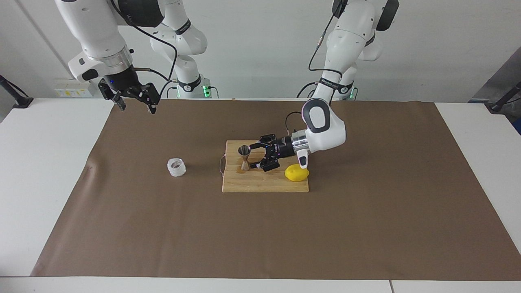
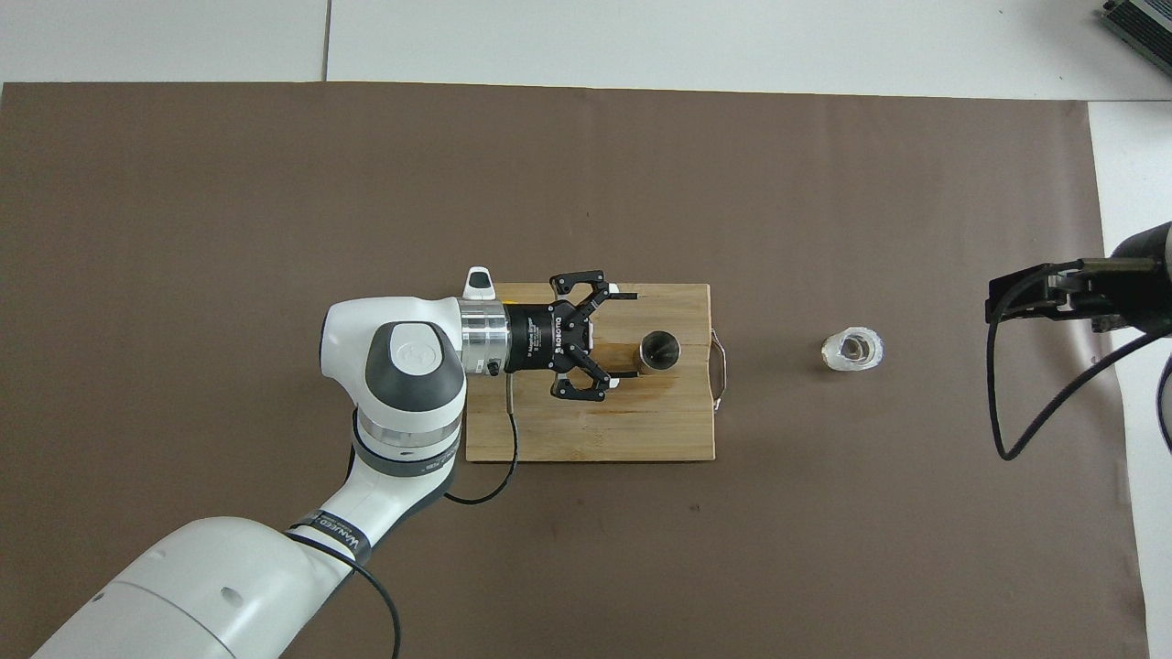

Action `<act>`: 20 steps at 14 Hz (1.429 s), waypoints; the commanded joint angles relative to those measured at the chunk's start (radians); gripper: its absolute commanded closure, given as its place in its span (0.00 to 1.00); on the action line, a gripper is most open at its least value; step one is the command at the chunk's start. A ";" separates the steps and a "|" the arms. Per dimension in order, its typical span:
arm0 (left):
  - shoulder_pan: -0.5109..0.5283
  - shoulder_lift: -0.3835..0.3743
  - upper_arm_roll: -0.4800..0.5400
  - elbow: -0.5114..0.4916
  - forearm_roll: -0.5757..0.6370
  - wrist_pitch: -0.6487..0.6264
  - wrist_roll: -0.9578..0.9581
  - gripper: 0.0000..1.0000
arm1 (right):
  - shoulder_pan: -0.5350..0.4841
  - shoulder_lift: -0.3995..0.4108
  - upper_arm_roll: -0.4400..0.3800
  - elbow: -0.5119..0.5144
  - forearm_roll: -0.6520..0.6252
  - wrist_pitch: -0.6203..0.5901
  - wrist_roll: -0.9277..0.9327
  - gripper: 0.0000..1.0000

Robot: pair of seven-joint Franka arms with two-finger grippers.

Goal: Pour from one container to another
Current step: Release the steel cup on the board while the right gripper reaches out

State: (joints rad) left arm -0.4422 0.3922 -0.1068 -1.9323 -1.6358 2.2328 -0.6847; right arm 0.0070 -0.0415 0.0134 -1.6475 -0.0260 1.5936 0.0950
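The steel jigger (image 1: 244, 157) stands upright on the wooden cutting board (image 1: 264, 185), at the board's end toward the right arm; it also shows in the overhead view (image 2: 659, 351). My left gripper (image 1: 255, 156) lies level just above the board, open, with its fingertips just short of the jigger; it also shows in the overhead view (image 2: 630, 336). The knobbly clear glass cup (image 1: 176, 167) stands on the brown mat beside the board, toward the right arm's end, and shows in the overhead view (image 2: 852, 350). My right gripper (image 1: 137, 106) waits open, raised over the mat's edge near its base.
A yellow lemon (image 1: 296, 173) lies on the board under the left wrist. The board (image 2: 586, 439) has a wire handle (image 2: 720, 371) at the jigger's end. The brown mat (image 1: 366, 228) covers most of the white table.
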 commanded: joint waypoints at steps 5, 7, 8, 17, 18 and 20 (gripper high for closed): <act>0.147 -0.102 0.001 0.053 0.552 -0.116 -0.001 0.00 | -0.010 -0.018 0.005 -0.141 0.061 0.127 -0.505 0.00; 0.178 -0.156 0.002 0.052 0.681 -0.119 0.001 0.00 | -0.010 -0.018 0.005 -0.194 0.063 0.187 -0.712 0.00; 0.186 -0.177 0.004 0.052 0.741 -0.119 0.001 0.00 | -0.010 -0.018 0.005 -0.228 0.063 0.236 -0.819 0.00; 0.232 -0.257 0.004 0.156 1.367 -0.228 0.022 0.00 | -0.077 0.084 0.004 -0.353 0.238 0.413 -1.507 0.00; 0.231 -0.272 0.002 0.157 1.425 -0.242 0.025 0.00 | -0.093 0.089 0.004 -0.376 0.286 0.440 -1.594 0.00; 0.230 -0.302 0.002 0.157 1.531 -0.263 0.089 0.00 | -0.129 0.123 0.004 -0.400 0.375 0.476 -1.762 0.00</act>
State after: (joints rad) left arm -0.2221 0.1254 -0.1003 -1.7738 -0.1827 2.0092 -0.6504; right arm -0.0834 0.0750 0.0086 -2.0120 0.2820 2.0353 -1.5356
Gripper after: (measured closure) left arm 0.000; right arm 0.000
